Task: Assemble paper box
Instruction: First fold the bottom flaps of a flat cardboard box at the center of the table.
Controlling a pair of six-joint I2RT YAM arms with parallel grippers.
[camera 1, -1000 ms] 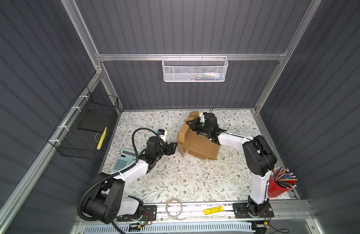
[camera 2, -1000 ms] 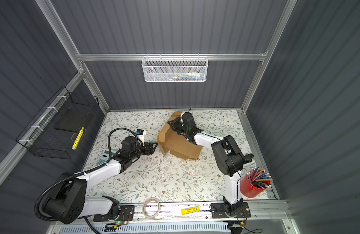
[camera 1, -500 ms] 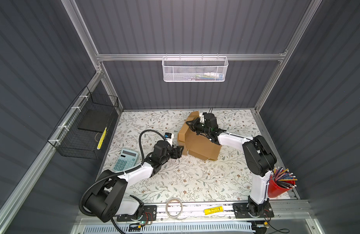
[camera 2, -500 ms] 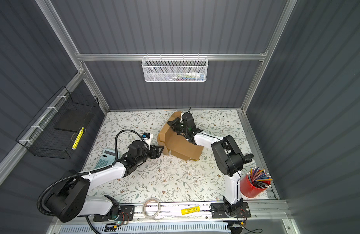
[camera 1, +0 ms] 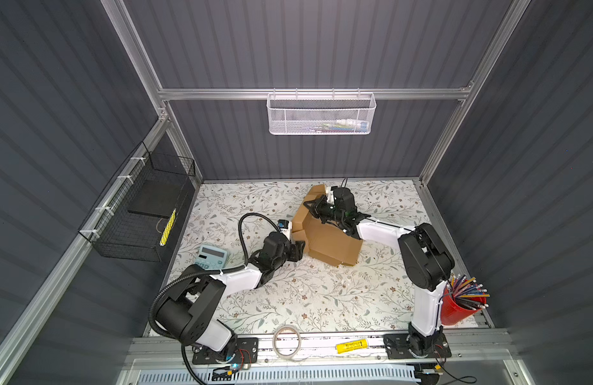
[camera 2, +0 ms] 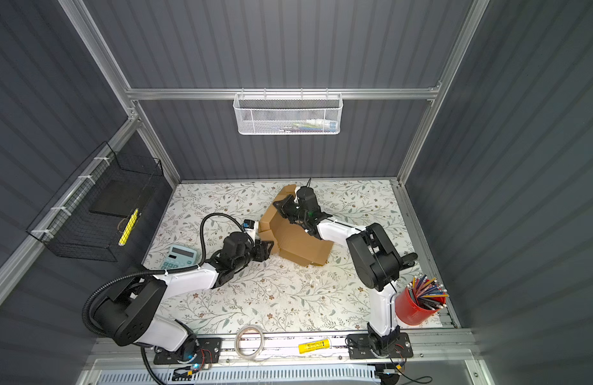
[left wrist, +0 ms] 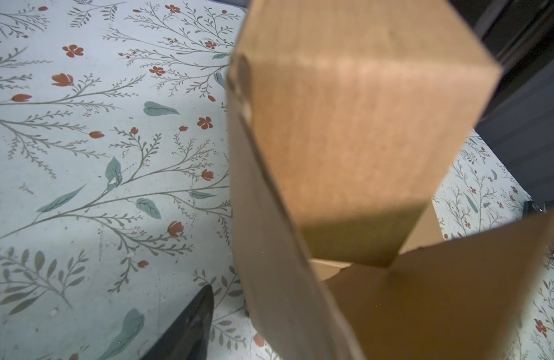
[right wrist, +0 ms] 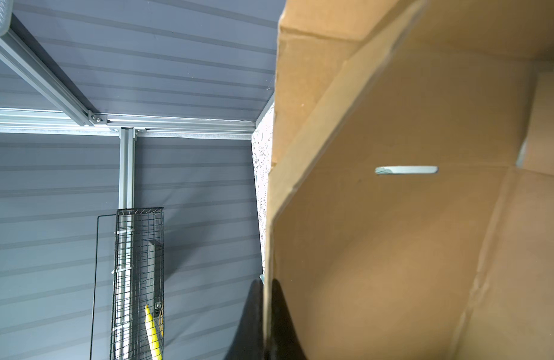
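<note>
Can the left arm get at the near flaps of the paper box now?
Probably yes: the left tool sits at the near flaps of the paper box, nothing between them; the right tool grips its far wall.

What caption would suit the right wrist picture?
Right tool pinches an edge of the half-folded paper box; black wire basket behind.

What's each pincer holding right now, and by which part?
Right pincer grips the paper box by a raised panel's edge; left pincer, open beside it, holds nothing.
</note>
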